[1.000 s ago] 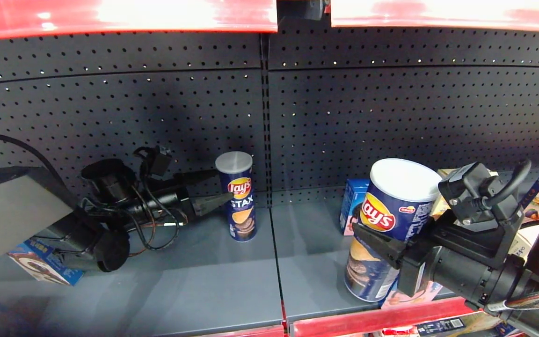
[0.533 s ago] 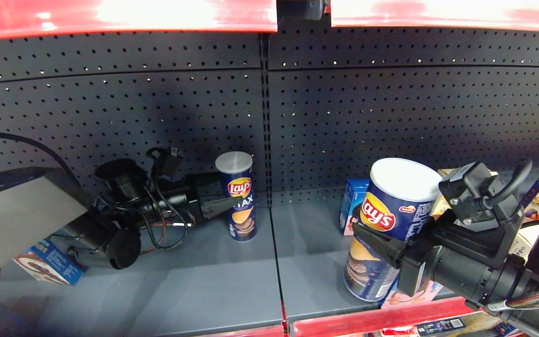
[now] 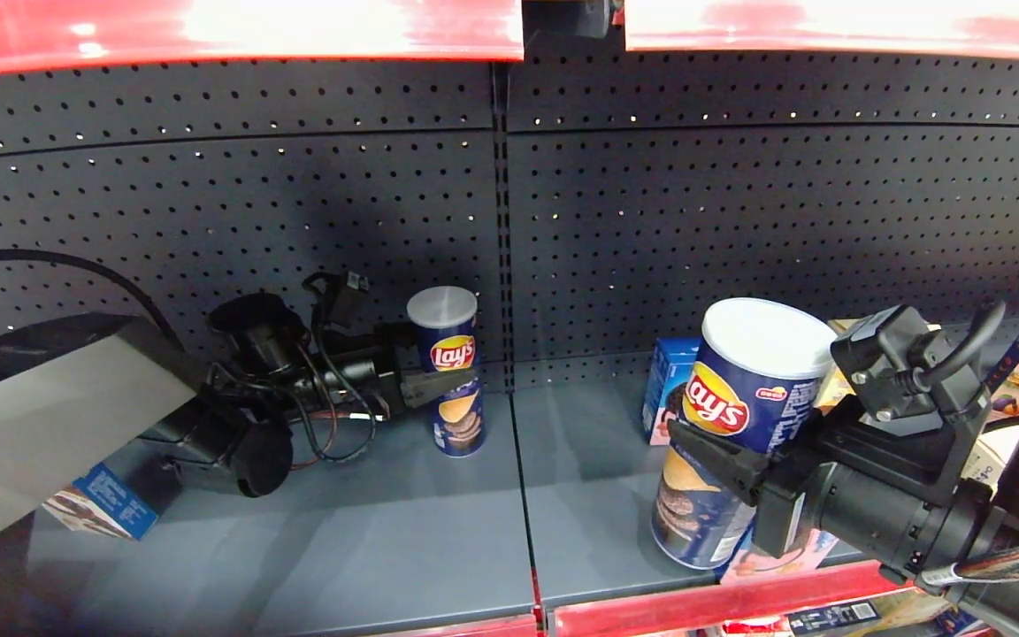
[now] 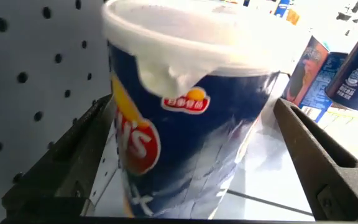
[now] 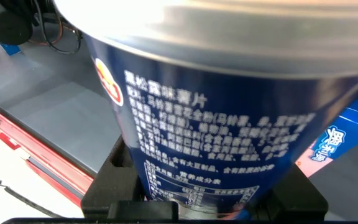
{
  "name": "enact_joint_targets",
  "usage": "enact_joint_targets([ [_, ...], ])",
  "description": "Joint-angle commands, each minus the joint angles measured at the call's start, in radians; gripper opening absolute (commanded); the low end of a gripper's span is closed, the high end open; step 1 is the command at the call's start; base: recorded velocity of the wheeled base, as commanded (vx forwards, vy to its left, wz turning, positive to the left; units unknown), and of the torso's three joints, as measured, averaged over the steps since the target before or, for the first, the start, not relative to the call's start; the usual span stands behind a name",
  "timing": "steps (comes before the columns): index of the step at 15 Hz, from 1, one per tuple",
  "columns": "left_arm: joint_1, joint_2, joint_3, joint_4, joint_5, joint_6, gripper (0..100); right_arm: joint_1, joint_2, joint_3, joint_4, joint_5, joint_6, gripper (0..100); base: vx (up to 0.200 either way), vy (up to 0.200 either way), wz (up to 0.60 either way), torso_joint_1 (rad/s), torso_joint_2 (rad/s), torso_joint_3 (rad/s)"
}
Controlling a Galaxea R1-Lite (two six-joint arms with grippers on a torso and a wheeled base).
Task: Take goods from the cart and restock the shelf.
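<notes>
One chips can (image 3: pixel 456 423) stood upright at the back of the shelf (image 3: pixel 403 531), just left of the centre post. The left tool (image 3: pixel 439 367) straddled it with its fingers (image 4: pixel 328 162) spread, one on each side, a gap showing at one side at least. A second chips can (image 3: pixel 744 416) (tilted, white lid up) was at the front of the right bay, clamped in the right tool (image 3: pixel 731 464). A blue box (image 3: pixel 667 372) stood behind it.
</notes>
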Motion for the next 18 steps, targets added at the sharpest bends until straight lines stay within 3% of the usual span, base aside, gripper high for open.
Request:
enact_joint_targets([
  [1, -0.012, 0.003, -0.002, 0.000, 0.000, 0.000, 100, 0.001, 0.004, -0.001, 0.000, 0.001, -0.001, 0, 0.000, 0.000, 0.00, 0.000, 0.00, 0.000],
  [8, -0.019, 0.009, -0.020, 0.001, 0.001, 0.000, 100, -0.002, 0.004, -0.001, 0.000, 0.001, 0.001, 0, 0.000, 0.000, 0.00, 0.000, 0.00, 0.000],
  [9, -0.019, 0.023, -0.025, -0.008, 0.003, 0.000, 0, -0.002, 0.004, 0.000, 0.000, 0.001, 0.001, 0, 0.000, 0.000, 0.00, 0.000, 0.00, 0.000],
  [18, -0.029, 0.016, -0.034, 0.000, 0.001, 0.000, 0, -0.007, 0.004, 0.012, 0.000, 0.001, 0.007, 0, 0.000, 0.000, 0.00, 0.000, 0.00, 0.000],
])
